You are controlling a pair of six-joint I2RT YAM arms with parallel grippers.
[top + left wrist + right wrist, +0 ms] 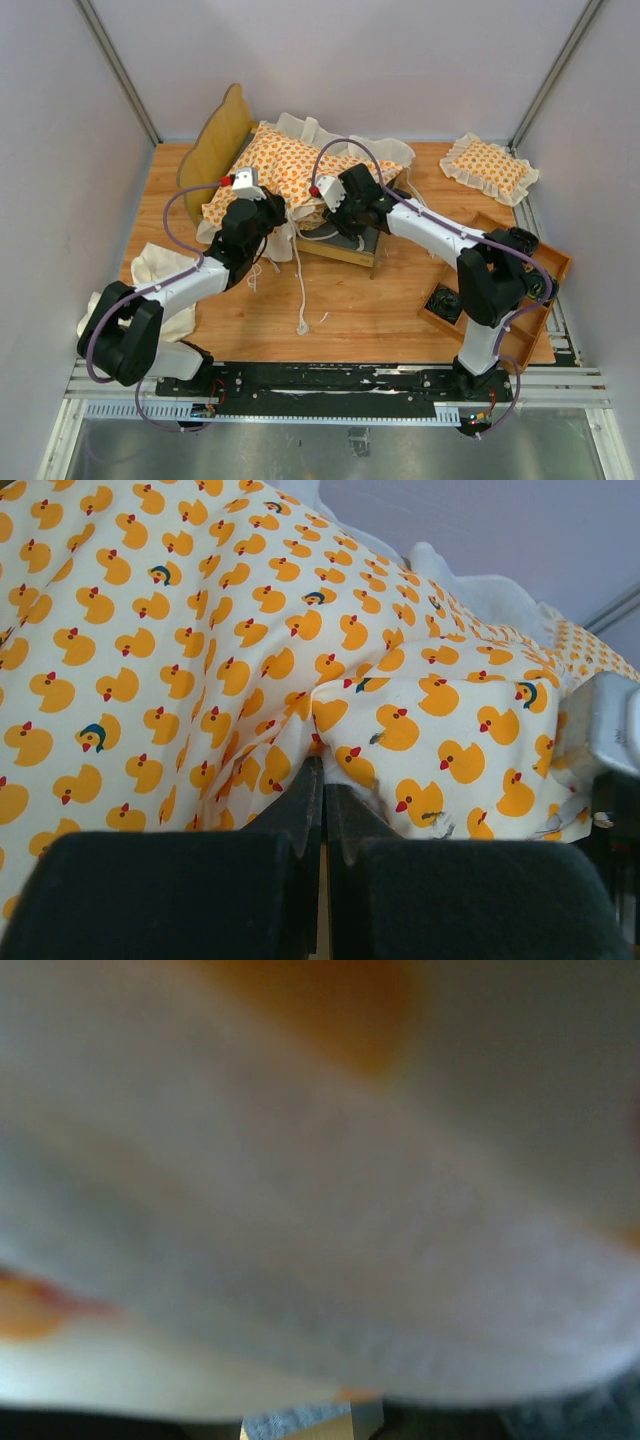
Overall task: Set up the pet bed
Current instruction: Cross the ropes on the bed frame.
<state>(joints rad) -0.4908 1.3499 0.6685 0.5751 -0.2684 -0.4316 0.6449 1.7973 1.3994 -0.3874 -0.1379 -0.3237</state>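
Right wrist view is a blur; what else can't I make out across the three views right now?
1. Right wrist view: orange duck-print ruffled cushion pressed on the lens, everything blurred.
2. Top external view: right gripper jaws hidden under its own body; light-wood bed frame base mostly covered by the cushion.
3. Left wrist view: left gripper jaws shut; whether they pinch fabric is unclear.

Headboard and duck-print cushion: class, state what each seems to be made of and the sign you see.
The headboard looks like light, smooth-finished wood or plywood: pale tan, thin, rigid scalloped outline. The cushion looks like matte woven cotton-type cloth over soft filling: printed ducks, creases, sagging folds; exact fibre unclear.
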